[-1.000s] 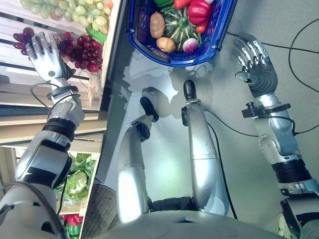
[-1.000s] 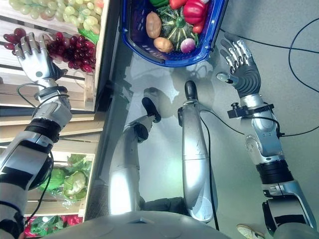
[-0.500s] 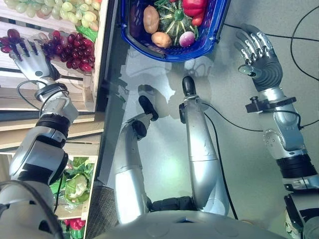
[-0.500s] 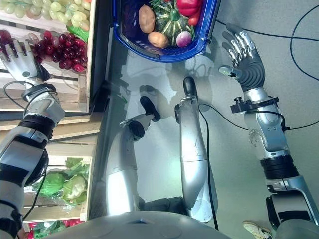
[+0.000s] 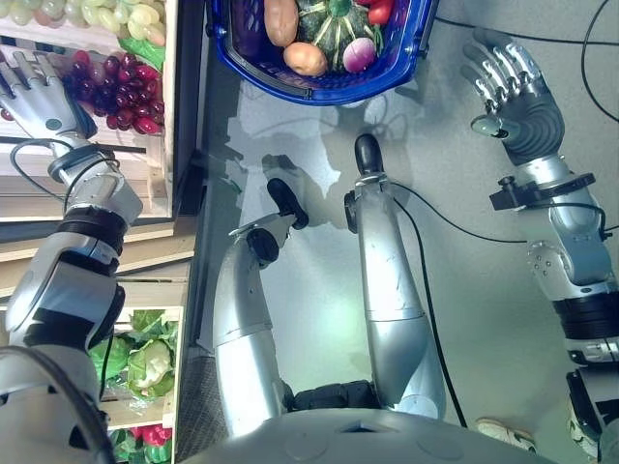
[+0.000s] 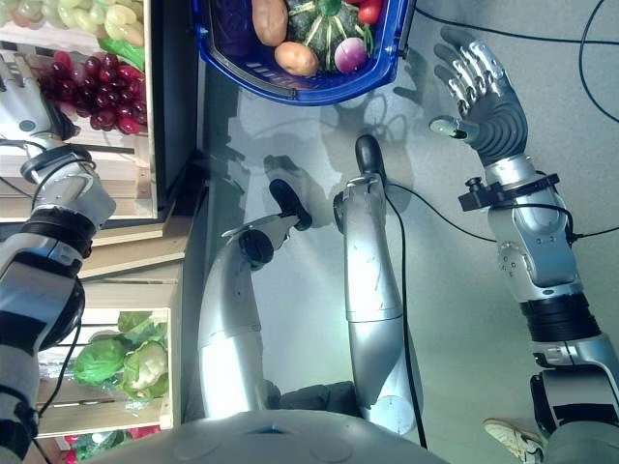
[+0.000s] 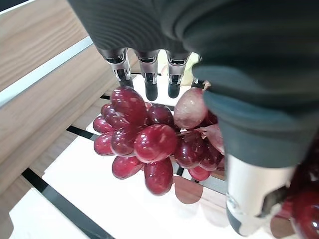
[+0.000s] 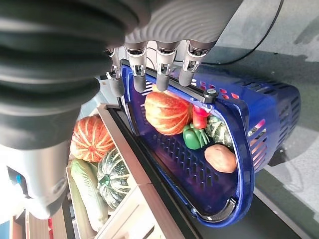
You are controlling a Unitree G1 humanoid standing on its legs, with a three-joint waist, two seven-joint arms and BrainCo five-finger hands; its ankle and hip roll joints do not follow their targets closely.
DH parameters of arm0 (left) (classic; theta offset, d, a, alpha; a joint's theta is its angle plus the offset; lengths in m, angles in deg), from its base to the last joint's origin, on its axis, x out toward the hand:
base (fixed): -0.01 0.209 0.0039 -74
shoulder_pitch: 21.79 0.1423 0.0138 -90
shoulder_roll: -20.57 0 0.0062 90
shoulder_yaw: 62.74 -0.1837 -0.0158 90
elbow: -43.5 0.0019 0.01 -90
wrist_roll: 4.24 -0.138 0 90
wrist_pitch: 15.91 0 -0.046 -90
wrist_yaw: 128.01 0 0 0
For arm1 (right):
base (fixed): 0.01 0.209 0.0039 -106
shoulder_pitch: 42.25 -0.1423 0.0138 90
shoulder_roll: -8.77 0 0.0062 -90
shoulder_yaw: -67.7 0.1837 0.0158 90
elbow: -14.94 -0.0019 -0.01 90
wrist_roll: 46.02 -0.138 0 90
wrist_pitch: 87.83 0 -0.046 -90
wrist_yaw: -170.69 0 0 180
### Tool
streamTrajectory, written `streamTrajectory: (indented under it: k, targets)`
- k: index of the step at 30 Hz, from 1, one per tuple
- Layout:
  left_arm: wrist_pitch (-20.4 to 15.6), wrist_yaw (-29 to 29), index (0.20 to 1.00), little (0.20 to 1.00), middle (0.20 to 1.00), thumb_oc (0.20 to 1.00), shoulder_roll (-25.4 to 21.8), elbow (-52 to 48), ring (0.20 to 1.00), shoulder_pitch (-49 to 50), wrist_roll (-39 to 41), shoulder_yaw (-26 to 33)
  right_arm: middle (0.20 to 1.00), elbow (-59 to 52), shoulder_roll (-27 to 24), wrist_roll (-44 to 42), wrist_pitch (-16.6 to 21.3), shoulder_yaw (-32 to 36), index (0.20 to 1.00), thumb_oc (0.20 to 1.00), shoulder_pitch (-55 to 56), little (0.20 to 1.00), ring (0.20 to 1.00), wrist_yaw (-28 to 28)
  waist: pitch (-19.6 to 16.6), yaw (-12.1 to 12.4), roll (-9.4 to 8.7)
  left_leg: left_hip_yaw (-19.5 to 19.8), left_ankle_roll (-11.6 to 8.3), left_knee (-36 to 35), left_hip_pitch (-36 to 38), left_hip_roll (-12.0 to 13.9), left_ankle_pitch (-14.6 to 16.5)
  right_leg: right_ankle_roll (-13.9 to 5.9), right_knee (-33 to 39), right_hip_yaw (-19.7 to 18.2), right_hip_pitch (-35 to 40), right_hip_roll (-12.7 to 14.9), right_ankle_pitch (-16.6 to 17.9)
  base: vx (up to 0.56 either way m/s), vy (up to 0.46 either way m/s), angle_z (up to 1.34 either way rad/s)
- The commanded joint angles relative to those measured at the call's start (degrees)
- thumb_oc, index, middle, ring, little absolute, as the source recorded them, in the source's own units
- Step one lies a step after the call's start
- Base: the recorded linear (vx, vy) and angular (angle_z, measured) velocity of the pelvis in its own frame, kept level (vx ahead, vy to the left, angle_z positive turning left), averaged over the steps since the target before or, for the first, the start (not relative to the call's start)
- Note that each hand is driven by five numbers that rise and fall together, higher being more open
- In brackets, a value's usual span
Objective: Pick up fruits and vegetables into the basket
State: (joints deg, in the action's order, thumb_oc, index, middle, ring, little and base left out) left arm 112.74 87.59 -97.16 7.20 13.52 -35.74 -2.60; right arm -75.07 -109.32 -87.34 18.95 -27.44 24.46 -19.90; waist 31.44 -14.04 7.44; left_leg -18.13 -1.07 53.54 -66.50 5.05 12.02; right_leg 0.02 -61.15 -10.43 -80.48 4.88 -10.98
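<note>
Left eye view: the blue basket (image 5: 319,89) sits on the floor well off to the right of the left hand (image 5: 37,97) and just left of the right hand (image 5: 513,92). It already holds a striped green squash (image 5: 324,24), two potatoes (image 5: 306,58) and a small purple-and-white turnip (image 5: 360,53). The wooden crate (image 5: 162,116) lies under the left hand, with green grapes (image 5: 131,17) beyond its fingertips.

The red grapes (image 7: 149,139) lie on the crate slats directly beneath the left hand. In the left wrist view its fingers (image 7: 149,84) reach forward, nearly level, over the far side of the bunch and the thumb stands on the right side; nothing is clasped yet, so the hand is open. The right hand hangs with fingers spread beside the basket, holding nothing.

The risks, as I judge them: a loose bunch gives no firm surface, so closing on outer berries alone could tear them off or let the cluster slip out during the carry to the basket. Fingertips pushed too deep could catch in a gap between slats. A second red cluster just beside the hand could get dragged along.
</note>
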Motion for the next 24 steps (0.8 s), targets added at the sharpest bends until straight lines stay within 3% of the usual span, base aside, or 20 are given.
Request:
streamTrajectory:
  k: [1,5,6,7,8,12,20,24]
  targets:
    - [4.2,-0.7,1.0,1.0,1.0,1.0,-4.9,6.1,1.0,1.5,-1.7,0.2,1.0,-5.8,-1.1,-1.7,1.1,0.3,1.0,1.0,0.6,1.0,1.0,-1.8,-1.6,-3.6,1.88,-0.6,-3.31,0.6,-2.5,-0.8,0.1,-1.9,0.5,2.8,0.6,-1.2,-1.3,0.01,0.034,-0.04]
    - [4.1,-2.1,1.0,1.0,1.0,1.0,-4.0,7.1,1.0,1.2,-1.7,-1.1,1.0,-6.0,-1.5,-1.4,0.5,-0.6,1.0,1.0,-0.9,1.0,1.0,-1.9,-1.6,-3.8,1.85,-0.7,-3.7,0.2,-2.8,-0.8,-0.2,-2.0,0.7,2.5,0.1,-1.5,-1.0,-0.01,0.023,-0.05]
    - [4.1,-2.1,0.906,0.906,0.906,0.906,-3.7,7.1,0.906,1.4,-1.3,-1.0,1.0,-6.2,-1.5,-1.2,0.2,-0.7,1.0,1.0,-1.2,1.0,1.0,-1.8,-1.6,-3.8,1.88,-0.7,-3.76,0.0,-2.7,-0.9,-0.3,-2.02,0.8,2.5,0.1,-1.6,-1.0,-0.01,0.021,-0.07]
    - [4.1,-2.2,0.705,0.705,0.705,0.705,-3.5,7.2,0.705,1.6,-1.0,-1.1,1.0,-6.2,-1.7,-1.1,0.1,-0.9,1.0,1.0,-1.5,1.0,1.0,-1.9,-1.6,-3.8,1.87,-0.7,-3.83,0.0,-2.8,-0.9,-0.3,-2.04,0.8,2.4,0.0,-1.7,-0.9,-0.01,0.023,-0.08]
    - [4.1,-2.7,0.2,0.2,0.2,0.2,-3.2,7.5,0.2,1.8,-0.6,-1.1,1.0,-6.3,-1.8,-1.0,-0.1,-1.0,1.0,1.0,-1.8,1.0,1.0,-2.1,-1.6,-3.8,1.84,-0.8,-3.87,-0.1,-2.8,-0.9,-0.4,-2.08,0.8,2.4,0.0,-1.7,-0.9,-0.02,0.015,-0.09]
    - [4.2,-4.2,0.2,0.2,0.2,0.2,-3.0,8.2,0.2,2.1,1.0,-1.3,1.0,-6.6,-2.2,-1.2,-0.4,-1.0,1.0,1.0,-2.8,1.0,1.0,-2.3,-1.6,-3.6,1.84,-0.9,-3.99,-0.8,-2.5,-0.8,-0.7,-2.16,1.2,2.5,0.1,-1.6,-0.7,-0.03,0.007,-0.06]
    - [0.9,-5.7,0.2,0.2,0.2,0.2,-2.1,10.7,0.2,5.4,4.8,-0.6,1.0,-7.4,-2.3,-1.2,-1.9,-0.2,1.0,1.0,-4.0,1.0,1.0,-4.2,-1.6,-3.4,2.15,-1.1,-4.83,-3.6,0.1,-1.1,-1.5,-2.29,3.8,2.7,2.5,-0.9,-0.3,-0.05,0.017,0.0]
    - [-1.6,-9.6,0.2,0.2,0.2,0.2,-1.7,11.8,0.2,8.1,4.7,-0.7,1.0,-8.3,-2.4,-0.7,-2.7,0.1,1.0,1.0,-4.0,1.0,1.0,-5.2,-1.6,-3.2,2.18,-1.2,-5.09,-5.5,2.5,-1.2,-2.0,-2.37,5.8,3.1,4.9,-0.2,0.0,-0.05,0.013,-0.01]
